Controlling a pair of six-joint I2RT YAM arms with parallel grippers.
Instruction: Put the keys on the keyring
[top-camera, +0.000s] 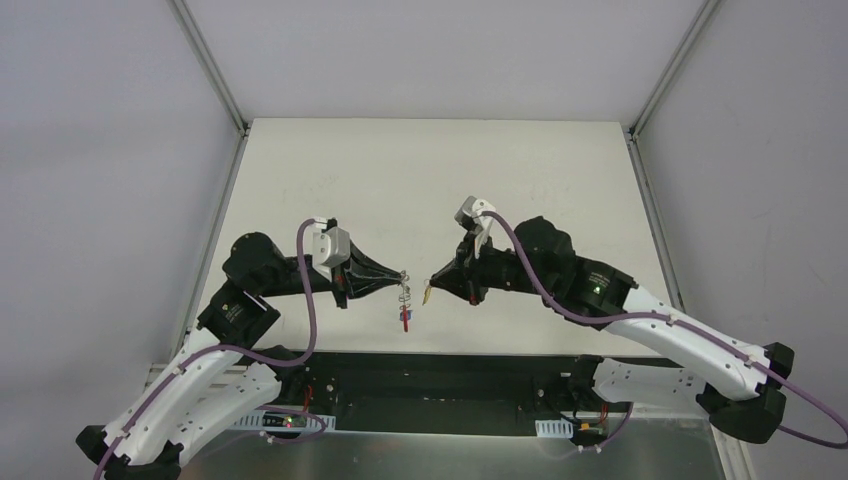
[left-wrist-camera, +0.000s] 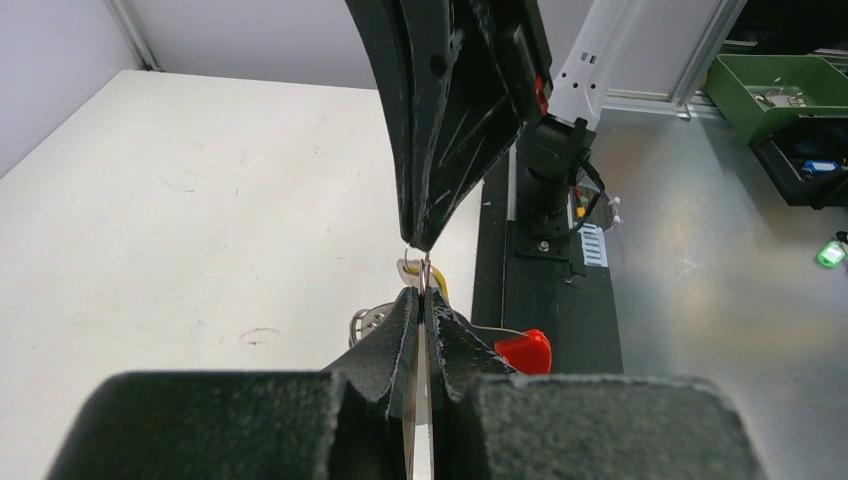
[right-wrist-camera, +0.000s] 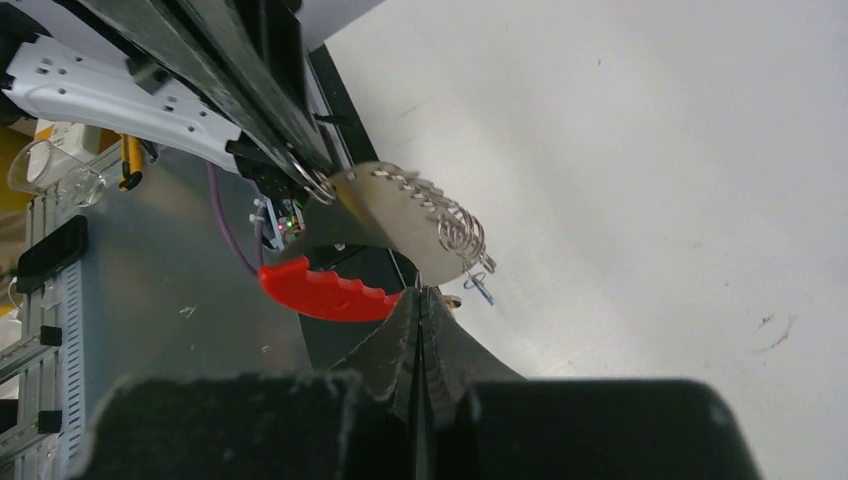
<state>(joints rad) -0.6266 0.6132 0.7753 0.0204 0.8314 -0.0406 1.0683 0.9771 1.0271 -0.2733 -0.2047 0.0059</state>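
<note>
My left gripper (top-camera: 402, 275) is shut on the thin silver ring of the keyring (top-camera: 404, 300), held above the table near its front edge. The chain, blue tag (right-wrist-camera: 483, 290) and red-handled metal tool (top-camera: 404, 319) hang below it. My right gripper (top-camera: 433, 282) is shut on the small key (top-camera: 427, 293), whose yellow head pokes out at the tip. The two tips nearly meet. In the left wrist view my shut left gripper (left-wrist-camera: 424, 292) grips the ring, with the key (left-wrist-camera: 441, 286) just beyond and the tool (left-wrist-camera: 525, 350) to the right. The right wrist view shows the ring (right-wrist-camera: 318, 186), the chain (right-wrist-camera: 445, 218) and the tool (right-wrist-camera: 320, 293) close ahead of my right gripper (right-wrist-camera: 420, 294).
Both arms' black base plate (top-camera: 430, 385) runs along the table's near edge, right below the hanging tool. A green bin (left-wrist-camera: 775, 90) with small parts stands off the table in the left wrist view. Grey walls enclose the white table (top-camera: 430, 180) on three sides.
</note>
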